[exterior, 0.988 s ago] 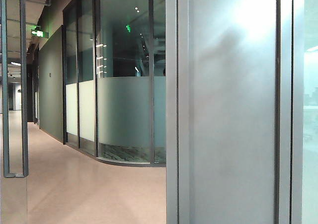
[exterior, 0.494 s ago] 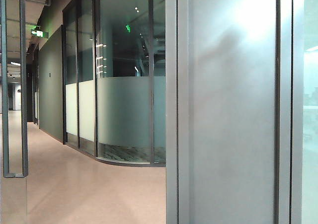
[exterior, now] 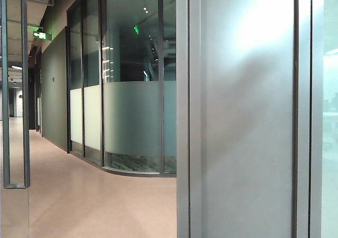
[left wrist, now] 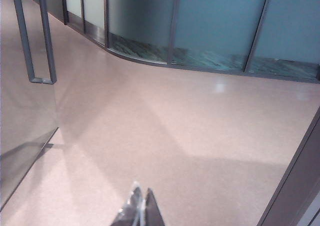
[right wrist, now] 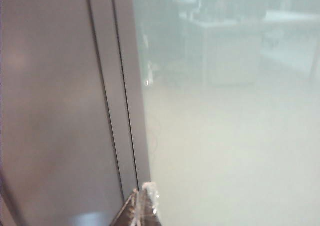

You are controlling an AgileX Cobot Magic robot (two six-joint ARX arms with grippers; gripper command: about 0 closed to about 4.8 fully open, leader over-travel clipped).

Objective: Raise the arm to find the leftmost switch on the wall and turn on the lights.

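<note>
Grey shadow on wall panel point(exterior: 248, 116) grown larger, arm judged rising; switch not seen in any view; left gripper point(left wrist: 140, 208) and right gripper point(right wrist: 141, 203) fingers pressed together

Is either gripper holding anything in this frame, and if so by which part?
Nothing is held. The left gripper hangs over bare floor, its fingertips together. The right gripper, also closed on nothing, points at the frosted glass beside a metal frame.

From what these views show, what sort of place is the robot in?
Probably an office corridor: frosted glass partitions line a bare floor, with a green exit sign overhead. The shut left gripper and right gripper hold nothing. No switch is visible.
</note>
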